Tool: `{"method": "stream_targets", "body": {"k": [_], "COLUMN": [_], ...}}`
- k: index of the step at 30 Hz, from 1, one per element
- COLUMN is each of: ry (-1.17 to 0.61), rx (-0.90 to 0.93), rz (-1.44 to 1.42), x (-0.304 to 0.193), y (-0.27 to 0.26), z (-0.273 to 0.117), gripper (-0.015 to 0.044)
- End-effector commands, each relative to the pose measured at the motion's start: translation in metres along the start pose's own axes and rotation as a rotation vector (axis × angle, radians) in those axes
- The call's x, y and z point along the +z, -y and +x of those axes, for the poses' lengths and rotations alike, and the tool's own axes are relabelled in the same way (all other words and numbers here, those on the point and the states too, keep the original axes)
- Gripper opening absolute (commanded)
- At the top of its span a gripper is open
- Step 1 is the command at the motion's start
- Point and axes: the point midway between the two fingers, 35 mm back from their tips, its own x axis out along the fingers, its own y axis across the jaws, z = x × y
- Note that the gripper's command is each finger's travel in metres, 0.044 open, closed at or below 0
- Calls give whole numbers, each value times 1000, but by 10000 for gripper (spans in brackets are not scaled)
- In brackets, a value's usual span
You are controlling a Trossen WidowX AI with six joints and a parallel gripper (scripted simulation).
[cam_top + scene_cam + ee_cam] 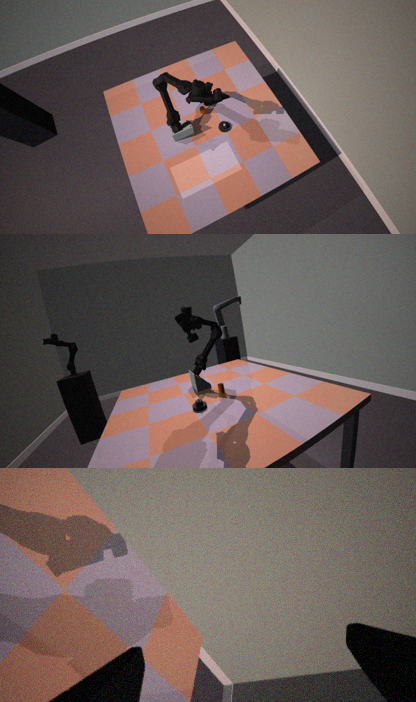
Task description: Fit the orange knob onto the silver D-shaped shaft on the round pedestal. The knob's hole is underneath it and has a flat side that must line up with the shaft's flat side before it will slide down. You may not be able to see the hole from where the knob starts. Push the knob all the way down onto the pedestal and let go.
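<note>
The orange knob (202, 110) (221, 389) stands upright on the checkered table, near the arm's base. Its underside hole is hidden. The black round pedestal (225, 128) (199, 408) stands apart from the knob, with the small silver shaft (224, 124) (198, 399) upright and bare at its centre. The shaft's flat side cannot be made out. My gripper (244, 644) is open and empty, high above the table. It is tilted outward, so the wrist view shows the table's far part and a wall between the fingers. Neither knob nor pedestal shows there.
The arm's pale grey base block (183, 133) (199, 383) stands close to the knob and pedestal. Large shadows of the arm fall across the checkered table (279, 171) (171, 408). A black pedestal block (81, 408) with another arm stands beyond the table, as does a grey arm (218, 314) at the back.
</note>
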Motion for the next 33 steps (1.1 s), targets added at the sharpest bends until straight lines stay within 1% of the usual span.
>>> {"method": "stream_targets", "body": {"k": [1, 5, 9, 13, 18, 20, 28, 33], "ry": [-32, -69, -115, -170, -248, -260, -260, -258], "rx": [217, 431, 650, 877, 1158, 1198, 1199, 1199], "rz": [2, -6, -30, -70, -136, -147, -148, -147], "x": [16, 26, 35, 41, 44, 44, 44, 35], "y": [-67, -132, -198, -261, -327, -336, -336, -366], "z": [33, 50, 53, 40, 7, 1, 6, 17], "gripper": [440, 440, 440, 440, 440, 440, 440, 440]}}
